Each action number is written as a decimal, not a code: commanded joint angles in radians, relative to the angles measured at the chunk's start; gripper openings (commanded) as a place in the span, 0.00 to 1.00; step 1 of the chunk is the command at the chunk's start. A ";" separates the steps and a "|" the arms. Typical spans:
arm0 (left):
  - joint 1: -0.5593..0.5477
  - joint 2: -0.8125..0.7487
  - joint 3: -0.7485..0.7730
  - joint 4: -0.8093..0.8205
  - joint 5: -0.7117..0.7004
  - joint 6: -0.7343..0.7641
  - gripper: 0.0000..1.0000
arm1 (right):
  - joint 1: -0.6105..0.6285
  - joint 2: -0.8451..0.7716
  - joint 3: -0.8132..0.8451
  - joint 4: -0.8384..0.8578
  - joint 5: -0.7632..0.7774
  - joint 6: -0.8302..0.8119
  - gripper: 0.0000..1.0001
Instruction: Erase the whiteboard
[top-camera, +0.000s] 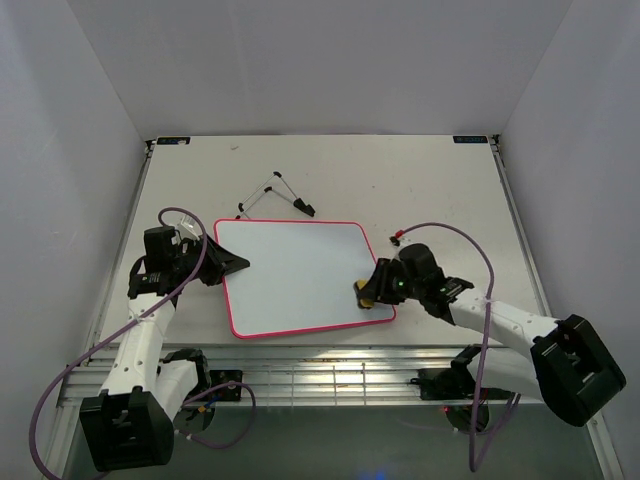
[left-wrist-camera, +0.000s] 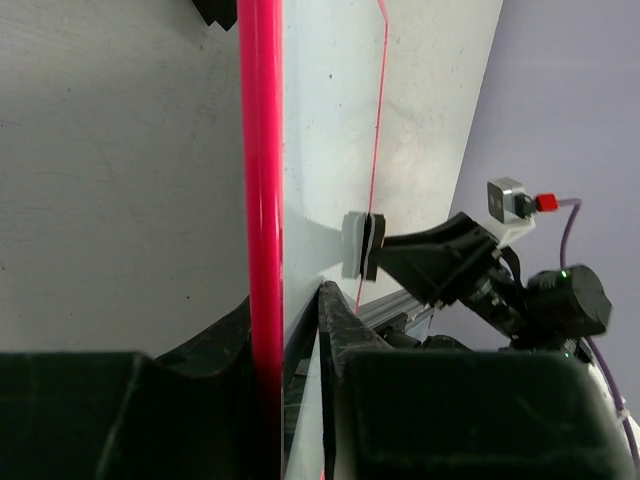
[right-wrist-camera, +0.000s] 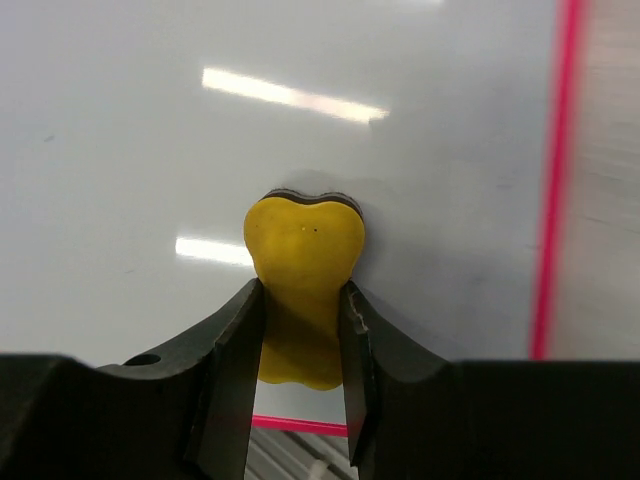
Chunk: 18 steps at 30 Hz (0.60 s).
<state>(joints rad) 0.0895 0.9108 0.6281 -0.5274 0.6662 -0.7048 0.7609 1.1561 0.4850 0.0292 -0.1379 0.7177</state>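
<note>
Large rectangular whiteboard with pink-red rim (top-camera: 295, 275) lies tilted mid-tabletop (top-camera: 420, 180), left side raised, its surface plain white. Left pincer (top-camera: 228, 262) is clenched on the board's 9 o'clock edge, rim between its fingers. Right pincer (top-camera: 370, 290) grasps a small yellow eraser block (right-wrist-camera: 303, 250), pressed to the board near its 4 o'clock corner. Thin silver wire stand (top-camera: 275, 195) lies apart at 12 o'clock.

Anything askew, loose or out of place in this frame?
The whiteboard sits askew on the table, not square with its edges, and a silver wire stand lies loose beyond the board's far edge.
</note>
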 joint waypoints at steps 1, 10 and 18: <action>-0.005 -0.013 -0.001 -0.006 -0.158 0.094 0.00 | -0.205 0.020 -0.137 -0.153 -0.101 -0.144 0.25; -0.005 -0.015 0.002 -0.009 -0.151 0.102 0.00 | -0.448 0.067 -0.132 -0.204 -0.227 -0.302 0.25; -0.005 -0.009 0.001 0.000 -0.134 0.107 0.00 | -0.449 -0.024 0.062 -0.279 -0.319 -0.317 0.25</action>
<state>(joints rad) 0.0864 0.9089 0.6281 -0.5232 0.6720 -0.7059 0.3134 1.1744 0.4648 -0.1864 -0.3893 0.4347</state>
